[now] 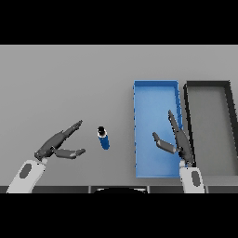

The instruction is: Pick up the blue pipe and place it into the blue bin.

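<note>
At the near edge of the grey desk [69, 83], my left hand [59, 143] hovers low on the left with its fingers straight and spread, the thumb held apart, holding nothing. My right hand [175, 139] hangs opposite, over the near right part of the blue bin [155, 87], fingers likewise straight and pointing away from me, thumb out to the left, also empty.

Between the two hands lies the blue pipe [103, 138], resting on the desk with its dark open end turned away from me. It sits just beside my left hand's fingertips but apart from them, and to the left of the bin, clear of its wall.

Farther out, the bin runs lengthwise away from me and shows nothing inside. A black bin [208, 84] stands alongside it on the right, the two close together.

By this showing, the job is barely begun: the pipe has not been grasped or lifted, and neither hand touches it. Still ahead, as I judge it, are closing a hand on the pipe, carrying it right over the bin wall, and letting go.
</note>
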